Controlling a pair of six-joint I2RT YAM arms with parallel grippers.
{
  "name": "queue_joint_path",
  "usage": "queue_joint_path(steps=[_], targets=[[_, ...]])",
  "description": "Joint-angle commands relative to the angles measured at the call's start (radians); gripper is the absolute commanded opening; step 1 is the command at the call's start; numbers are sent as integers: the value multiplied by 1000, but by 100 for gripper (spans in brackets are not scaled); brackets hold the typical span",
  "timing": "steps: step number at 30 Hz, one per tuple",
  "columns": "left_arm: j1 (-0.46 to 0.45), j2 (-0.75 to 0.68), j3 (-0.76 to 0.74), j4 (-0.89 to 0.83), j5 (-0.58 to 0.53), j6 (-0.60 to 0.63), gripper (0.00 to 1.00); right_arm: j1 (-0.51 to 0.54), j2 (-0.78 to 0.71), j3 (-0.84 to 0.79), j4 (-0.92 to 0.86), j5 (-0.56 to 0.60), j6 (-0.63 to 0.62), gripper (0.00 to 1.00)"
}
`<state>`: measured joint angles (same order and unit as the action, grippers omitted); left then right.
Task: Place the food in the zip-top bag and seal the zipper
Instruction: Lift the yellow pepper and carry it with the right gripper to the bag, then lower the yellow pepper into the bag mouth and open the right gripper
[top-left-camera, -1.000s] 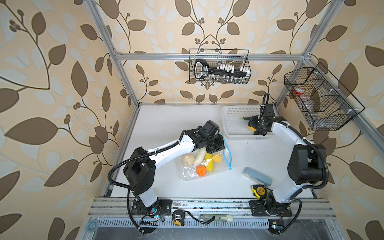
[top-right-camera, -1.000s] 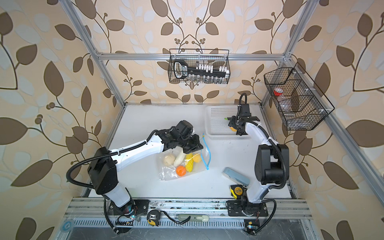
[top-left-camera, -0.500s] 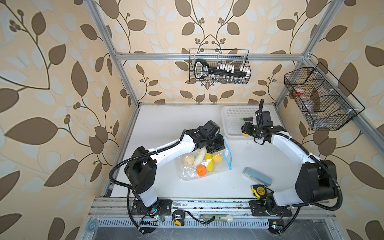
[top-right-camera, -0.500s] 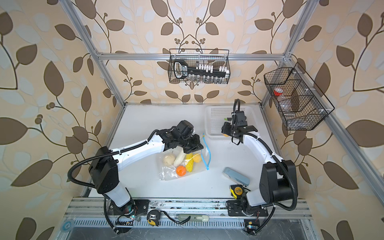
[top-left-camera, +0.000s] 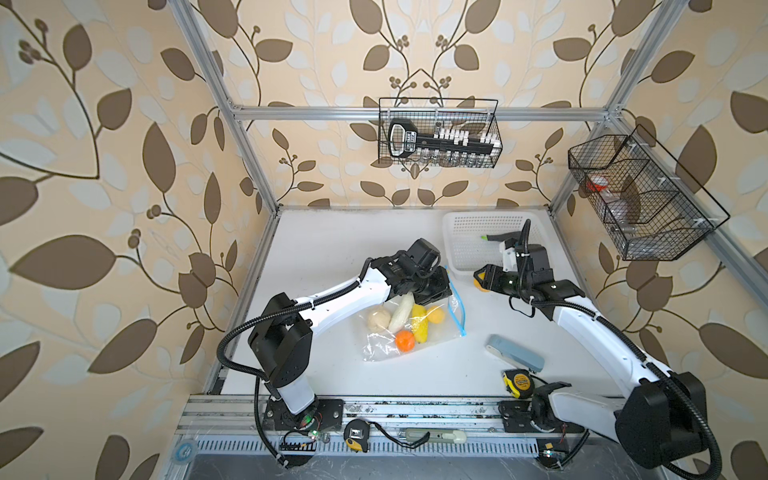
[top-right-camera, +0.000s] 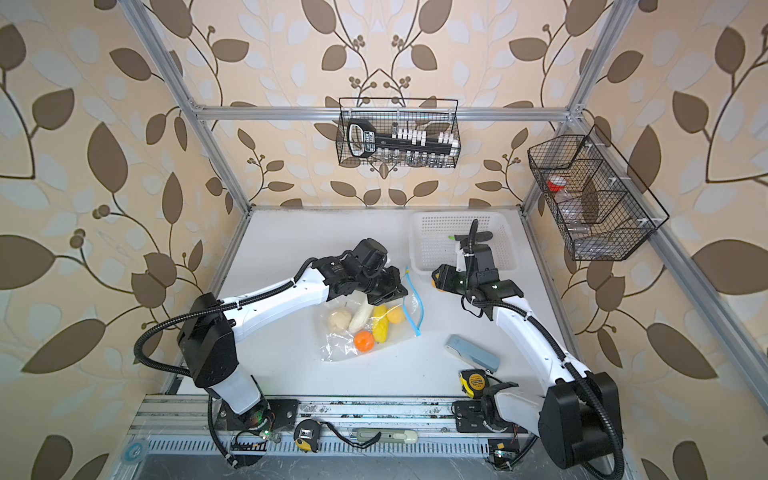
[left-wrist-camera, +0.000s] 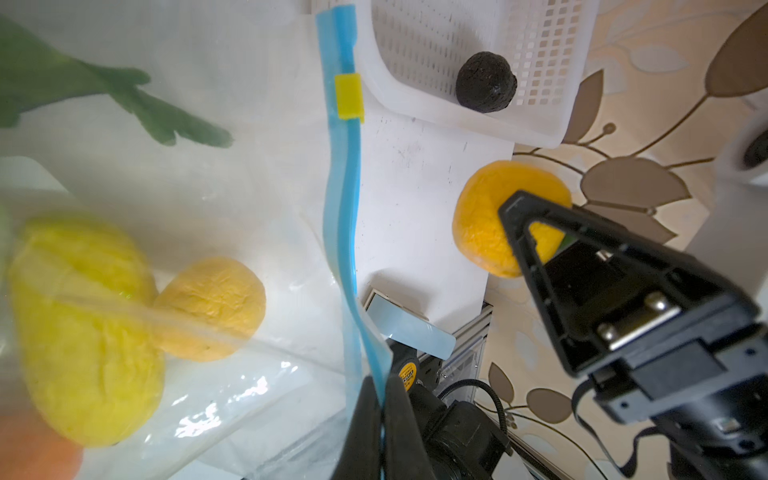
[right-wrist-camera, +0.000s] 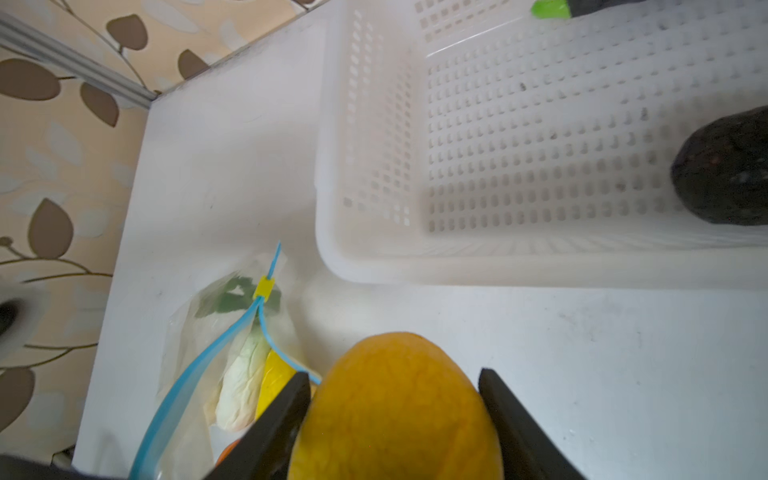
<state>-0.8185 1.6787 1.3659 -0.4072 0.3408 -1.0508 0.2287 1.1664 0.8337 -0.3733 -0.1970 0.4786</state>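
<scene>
While the bag (top-left-camera: 379, 352) lies flat at the middle of the table (top-left-camera: 324, 241) with its mouth turned to 3 o'clock, your left pincer (left-wrist-camera: 380, 419) is pressed together on the blue zipper (left-wrist-camera: 340, 208). It pinches one lip of the strip at a spot away from the yellow slider (right-wrist-camera: 264, 286). This hold serves to peel that lip off its partner. In the right wrist view the two strips fork from the slider, which sits at the 12 o'clock end of the mouth, so nearly the whole edge stands open.

Your right pincer (right-wrist-camera: 394, 376) pinches a yellow-orange fruit (right-wrist-camera: 395, 424) between widely set jaws, one on each flank. It holds the fruit at 2 o'clock of the bag, near the mouth but not yet in it, just off the 7 o'clock corner of the white basket (top-left-camera: 449, 245). Held by its sides with its free end leading, the fruit can probably pass the opening before the jaws do.

Inside the bag lie a beige piece (top-left-camera: 378, 321), a pale green-white piece (top-left-camera: 401, 316), a lemon-yellow piece (top-left-camera: 419, 329), a small amber piece (top-left-camera: 435, 314), an orange ball (top-left-camera: 405, 340) and a leafy green piece (left-wrist-camera: 124, 95). In the basket wait a dark round piece (left-wrist-camera: 486, 83) and a dark piece with a bright green tip (right-wrist-camera: 548, 8). Sealing is therefore, by this reckoning, three loads off. The blue-grey case (top-left-camera: 515, 353) and tape measure (top-left-camera: 517, 383), at 4 and 5 o'clock of the bag, lie outside the path.
</scene>
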Motion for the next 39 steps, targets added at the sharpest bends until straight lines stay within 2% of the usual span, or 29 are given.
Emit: queue_joint_path(steps=[1,7,20,39], targets=[[-3,-26,46,-21,-2,12,0,45,-44,-49,23,-62,-2,61],[-2,-35,46,-29,-7,14,0,81,-84,-97,54,-133,31,60],[-2,-53,46,-37,-16,12,0,206,-26,-131,104,-107,65,59],[-3,-66,40,-36,-21,17,0,240,56,-136,131,-121,44,63]])
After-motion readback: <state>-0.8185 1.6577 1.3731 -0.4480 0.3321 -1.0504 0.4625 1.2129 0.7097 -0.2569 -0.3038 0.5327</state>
